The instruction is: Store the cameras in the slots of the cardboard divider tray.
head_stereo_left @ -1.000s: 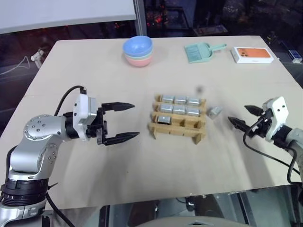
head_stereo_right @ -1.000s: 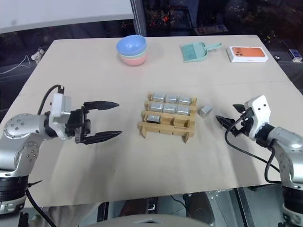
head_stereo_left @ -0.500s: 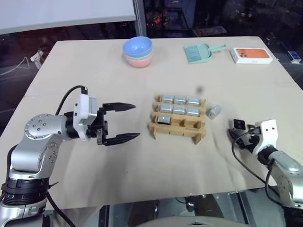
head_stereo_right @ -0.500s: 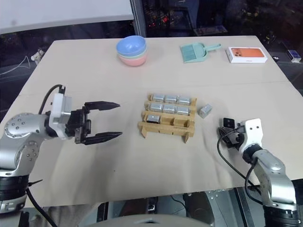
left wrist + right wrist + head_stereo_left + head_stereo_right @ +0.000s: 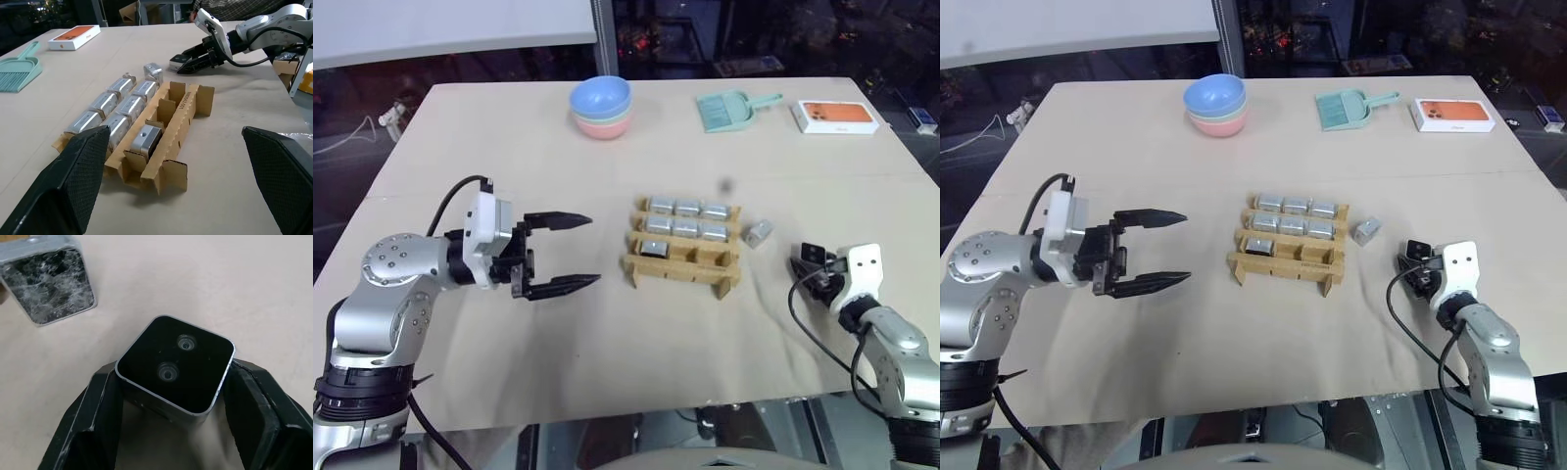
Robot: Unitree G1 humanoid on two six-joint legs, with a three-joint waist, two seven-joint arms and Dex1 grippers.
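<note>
Right gripper (image 5: 171,431) clamps a camera (image 5: 175,368) (black face up) | left gripper (image 5: 570,253) gapes wide | tray (image 5: 682,266) between them

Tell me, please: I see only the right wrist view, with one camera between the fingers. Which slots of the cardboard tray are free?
Observer: The cardboard tray has two free slots, the middle and right ones of the row nearest the robot. The other seven hold cameras.
Operator: Where is the tray from my gripper?
Observer: The right gripper with the gripped camera is off the tray's right end. A loose camera lies between them, beside that end.
Operator: Is the left arm in the way?
Observer: No, the left gripper hovers open on the tray's left side, apart from it.
</note>
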